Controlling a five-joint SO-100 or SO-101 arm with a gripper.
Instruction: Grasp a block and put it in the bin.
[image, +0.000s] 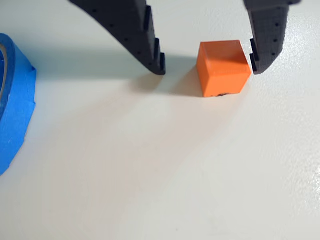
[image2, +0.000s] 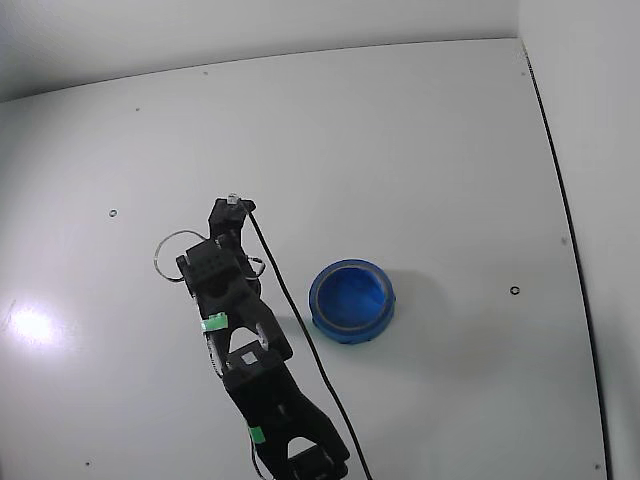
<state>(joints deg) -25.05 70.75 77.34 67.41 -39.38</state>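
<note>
In the wrist view the block (image: 223, 67), a small orange-red cube, rests on the white table. My gripper (image: 208, 66) is open and straddles it. The right finger (image: 267, 40) stands just at the cube's right side, while the left finger (image: 135, 35) is a clear gap away. The bin (image: 15, 105), a bright blue thick-rimmed bowl, shows at the left edge of that view. In the fixed view the bin (image2: 325, 310) sits right of the black arm, and the gripper (image2: 232, 210) points down at the table. The block is hidden under the gripper there.
The white table (image2: 420, 150) stretches bare around the arm and bin. A black cable (image2: 300, 320) runs along the arm past the bin's left side. A dark seam (image2: 565, 230) marks the table's right border.
</note>
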